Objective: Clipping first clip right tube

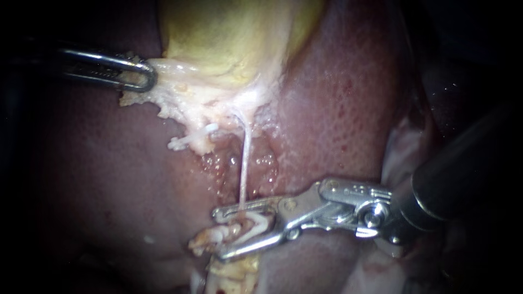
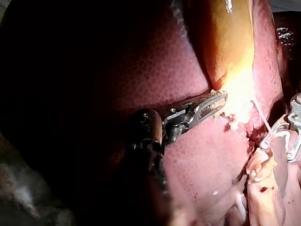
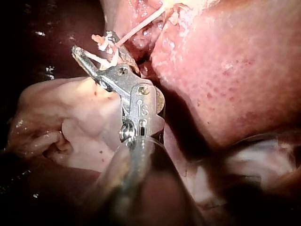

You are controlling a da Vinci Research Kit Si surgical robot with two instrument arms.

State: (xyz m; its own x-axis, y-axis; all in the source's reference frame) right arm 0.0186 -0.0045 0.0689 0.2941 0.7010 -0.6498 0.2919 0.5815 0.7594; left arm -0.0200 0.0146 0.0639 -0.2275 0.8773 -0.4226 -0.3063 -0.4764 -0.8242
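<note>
Jaws astride the right tube

Endoscope view: the right tool (image 1: 218,234) stands open, and the thin white right tube (image 1: 245,163) runs down from under the gallbladder (image 1: 229,32) into the gap between its jaws. The left tool (image 1: 147,76) is clamped on pale tissue (image 1: 185,92) at the gallbladder's edge.

Left wrist view: the left tool (image 2: 218,101) pinches that pale fringe.

Right wrist view: the right tube (image 3: 141,23) reaches the parted jaws of the right tool (image 3: 94,42).

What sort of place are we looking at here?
A surgical site seen close up through an endoscope, apparently a bench setup: dark red liver, a yellow gallbladder, a thin pale tube, plus the slender metal left instrument and right instrument.
</note>
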